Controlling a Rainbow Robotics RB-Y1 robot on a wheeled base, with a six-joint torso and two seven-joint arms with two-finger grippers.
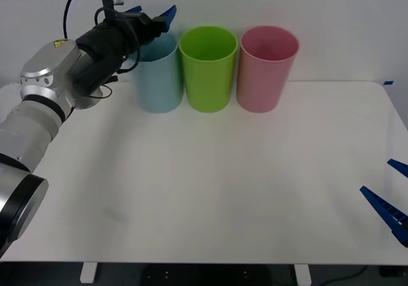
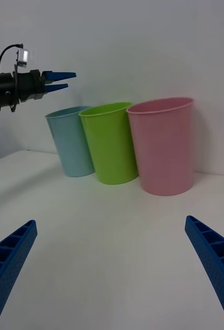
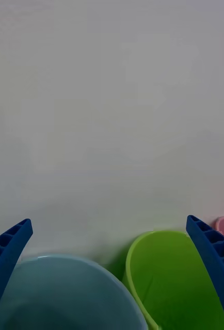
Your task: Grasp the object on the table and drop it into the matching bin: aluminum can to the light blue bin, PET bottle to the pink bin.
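My left gripper point(image 1: 152, 13) hovers open over the mouth of the light blue bin point(image 1: 156, 76), with nothing between its fingers. In the left wrist view the left gripper point(image 3: 109, 221) frames the light blue bin's rim point(image 3: 65, 263) just below. From the right wrist view the left gripper point(image 2: 60, 81) sits above the light blue bin point(image 2: 73, 144). The pink bin point(image 1: 264, 69) stands at the right end of the row. The aluminum can and PET bottle are out of view. My right gripper point(image 1: 376, 176) waits open at the table's point(image 1: 223, 184) right edge.
A green bin point(image 1: 207, 69) stands between the light blue and pink bins, touching or nearly touching both, at the table's far edge against a white wall. The wide white tabletop point(image 2: 107, 232) stretches in front of the bins.
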